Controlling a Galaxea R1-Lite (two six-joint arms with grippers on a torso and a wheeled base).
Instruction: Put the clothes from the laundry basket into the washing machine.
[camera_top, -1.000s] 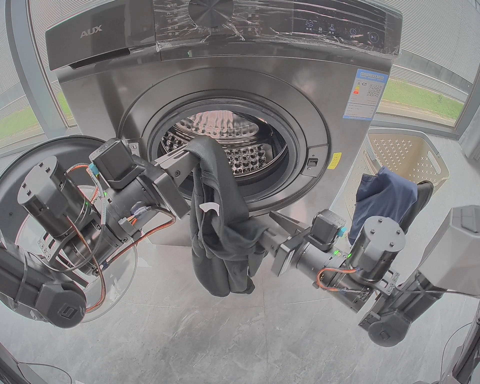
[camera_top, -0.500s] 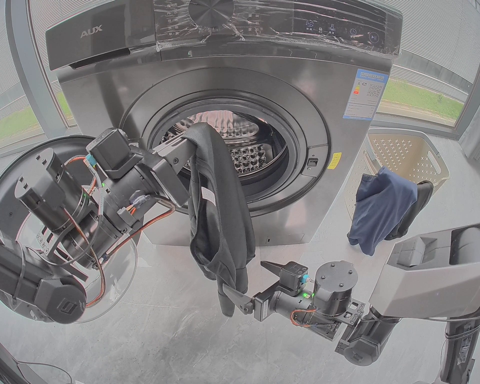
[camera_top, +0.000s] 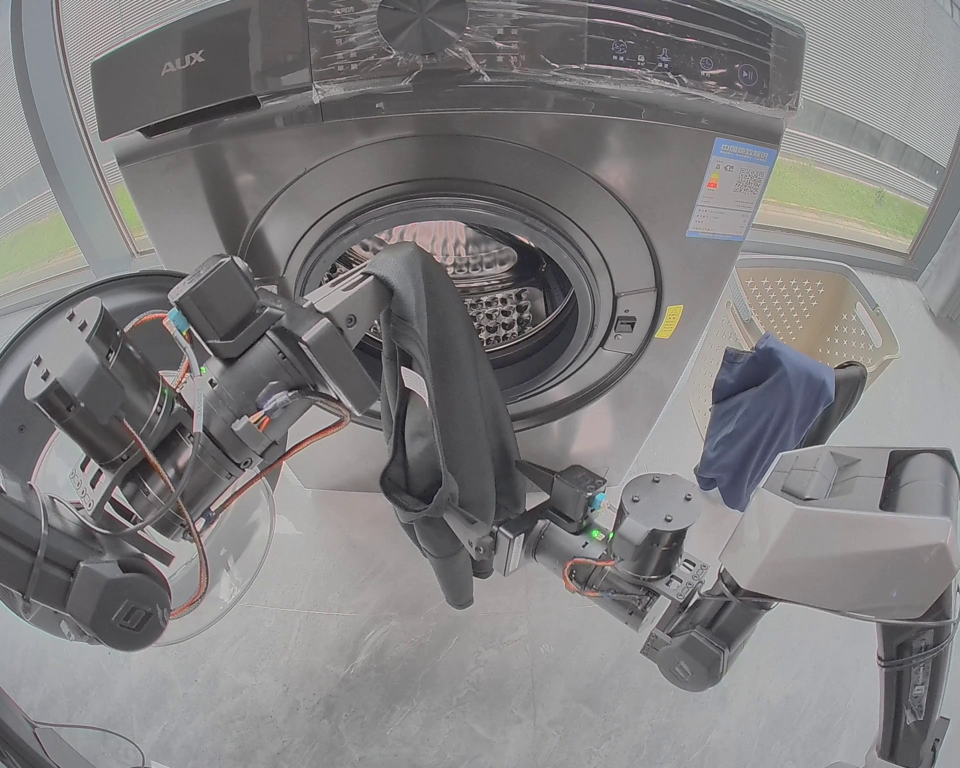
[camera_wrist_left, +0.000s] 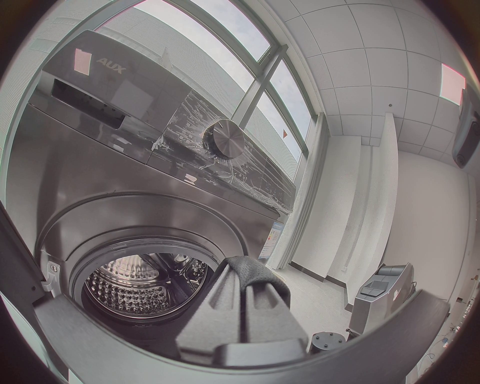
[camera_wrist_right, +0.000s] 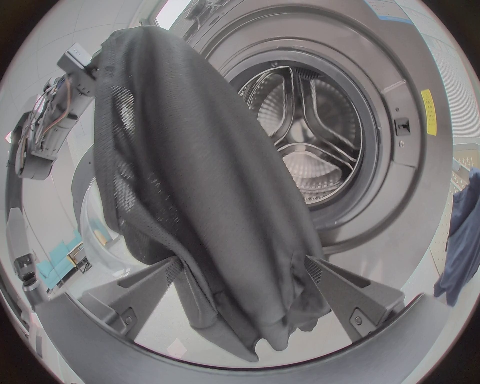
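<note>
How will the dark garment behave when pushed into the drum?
Probably floppy: the dark garment hangs in folds from the left gripper. Likely light, since one pinch carries it. Its hanging end may trail outside.

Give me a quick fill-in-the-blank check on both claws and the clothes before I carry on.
1. The left claw is ___ on the black garment.
2. The right claw is ___, with the black garment's lower part hanging between its fingers.
3. The cloth draped over the laundry basket rim is ___ in colour.

Missing words: shut; open; blue.
</note>
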